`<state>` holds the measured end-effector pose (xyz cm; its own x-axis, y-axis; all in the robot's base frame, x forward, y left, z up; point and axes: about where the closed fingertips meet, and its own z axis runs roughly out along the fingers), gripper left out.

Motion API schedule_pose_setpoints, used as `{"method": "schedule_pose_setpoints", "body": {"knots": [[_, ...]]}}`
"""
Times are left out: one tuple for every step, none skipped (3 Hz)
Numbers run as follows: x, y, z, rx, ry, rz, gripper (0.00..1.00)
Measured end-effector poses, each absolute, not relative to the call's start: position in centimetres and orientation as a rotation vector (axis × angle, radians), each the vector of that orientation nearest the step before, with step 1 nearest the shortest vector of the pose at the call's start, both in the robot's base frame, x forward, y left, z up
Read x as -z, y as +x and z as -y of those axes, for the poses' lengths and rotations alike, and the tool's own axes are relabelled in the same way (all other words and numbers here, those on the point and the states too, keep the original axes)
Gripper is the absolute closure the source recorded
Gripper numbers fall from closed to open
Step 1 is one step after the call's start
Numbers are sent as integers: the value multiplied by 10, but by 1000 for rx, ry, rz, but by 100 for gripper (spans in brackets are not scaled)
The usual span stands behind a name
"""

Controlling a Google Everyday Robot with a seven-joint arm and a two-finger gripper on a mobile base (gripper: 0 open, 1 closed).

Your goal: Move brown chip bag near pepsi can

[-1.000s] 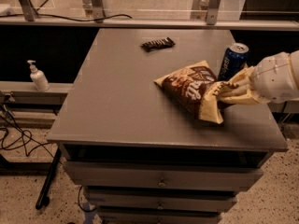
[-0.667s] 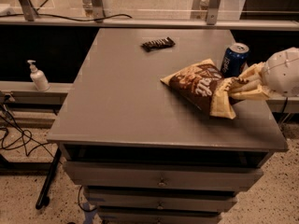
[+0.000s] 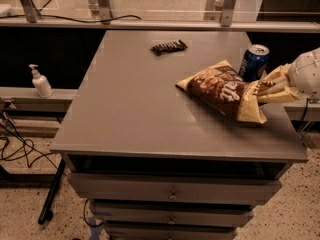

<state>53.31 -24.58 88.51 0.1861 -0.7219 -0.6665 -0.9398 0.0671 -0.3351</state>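
The brown chip bag (image 3: 217, 90) lies on the grey table (image 3: 135, 104) at its right side, dark brown in the centre with cream-yellow edges. The blue pepsi can (image 3: 254, 62) stands upright just behind the bag's right end, close to it. My gripper (image 3: 262, 90) reaches in from the right edge of the view, and its cream fingers (image 3: 270, 80) are closed on the bag's right end. The white arm housing (image 3: 306, 74) sits behind the gripper, to the right of the can.
A small dark candy bar (image 3: 169, 47) lies at the table's far middle. A white pump bottle (image 3: 41, 82) stands on a low ledge to the left. Drawers (image 3: 172, 191) sit under the tabletop. Cables (image 3: 20, 144) lie on the floor at the left.
My gripper has moved right with the chip bag in it, and the bag now lies closer to the pepsi can. The can has shifted slightly right and back, and the candy bar has not moved.
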Motion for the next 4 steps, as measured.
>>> {"method": "schedule_pose_setpoints", "body": {"knots": [[-884, 538, 254, -373, -1697, -1589, 84], [-886, 537, 256, -373, -1691, -1584, 59], [-886, 533, 255, -381, -1698, -1575, 36], [-884, 530, 248, -407, -1706, -1563, 13]]}}
